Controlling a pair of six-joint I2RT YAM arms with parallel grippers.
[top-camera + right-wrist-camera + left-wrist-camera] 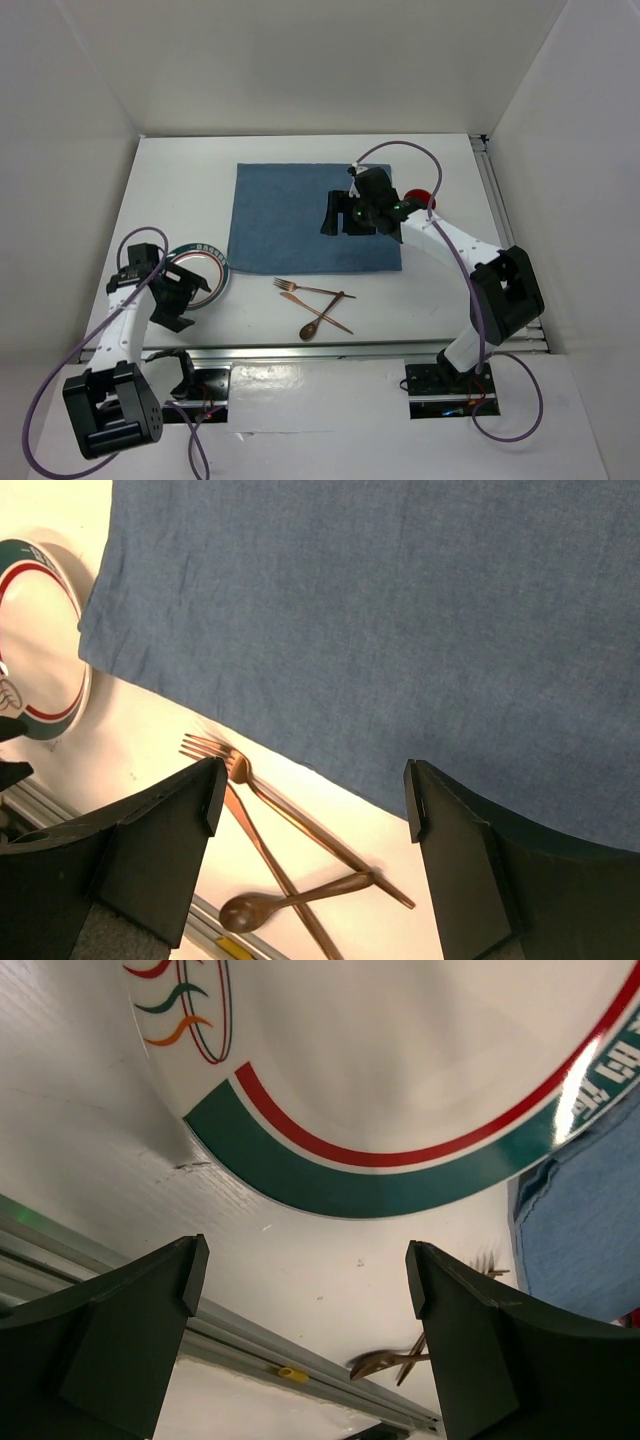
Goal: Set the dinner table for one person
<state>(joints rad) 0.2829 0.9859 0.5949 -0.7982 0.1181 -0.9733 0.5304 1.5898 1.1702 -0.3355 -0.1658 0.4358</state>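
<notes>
The white dinner table holds a blue cloth placemat at its middle. A white plate with a green and red rim lies left of the mat. A copper fork, a copper spoon and a third thin copper piece lie crossed near the front edge. My left gripper is open and empty at the plate's near edge. My right gripper is open and empty above the placemat; the fork and spoon show between its fingers.
A red round object sits at the mat's right, partly hidden behind my right arm. A silver rail runs along the front edge, also in the left wrist view. White walls enclose the table.
</notes>
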